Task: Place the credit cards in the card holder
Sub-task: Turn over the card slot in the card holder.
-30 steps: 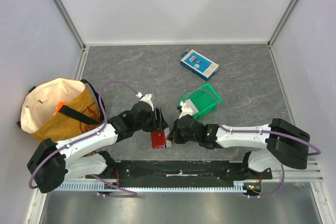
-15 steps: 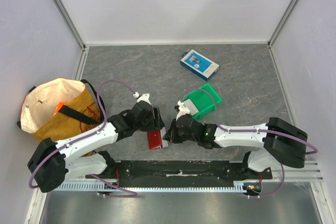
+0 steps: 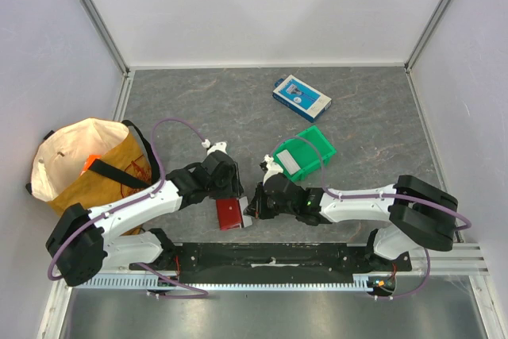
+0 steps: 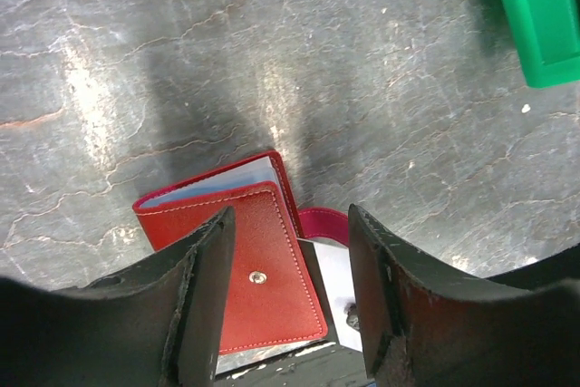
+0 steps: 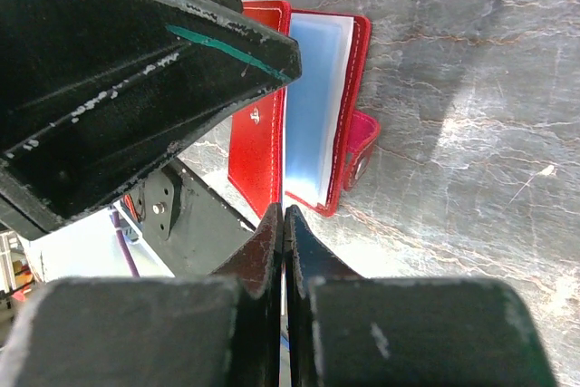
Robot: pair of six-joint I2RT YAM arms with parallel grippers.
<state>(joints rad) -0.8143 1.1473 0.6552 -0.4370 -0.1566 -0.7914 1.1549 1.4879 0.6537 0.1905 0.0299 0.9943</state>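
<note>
The red card holder (image 3: 230,213) is held up above the grey tabletop near the front edge, slightly open, with light blue inner sleeves (image 5: 313,106) showing. My left gripper (image 3: 228,198) stands open over it, and in the left wrist view its fingers (image 4: 204,296) stand either side of the holder (image 4: 258,269). My right gripper (image 3: 252,210) is shut (image 5: 285,213) at the holder's open edge (image 5: 258,133). A thin pale edge, a credit card (image 5: 286,133) seen edge-on, runs from between its fingertips in beside the sleeves. No other credit cards are in view.
A green bin (image 3: 305,152) lies just behind the right gripper. A blue-and-white box (image 3: 302,94) sits further back. A tan bag (image 3: 87,164) stands at the left. The black base rail (image 3: 270,258) runs along the near edge, close to the holder.
The card holder and both grippers have shifted a little to the left. The left jaws have narrowed slightly.
</note>
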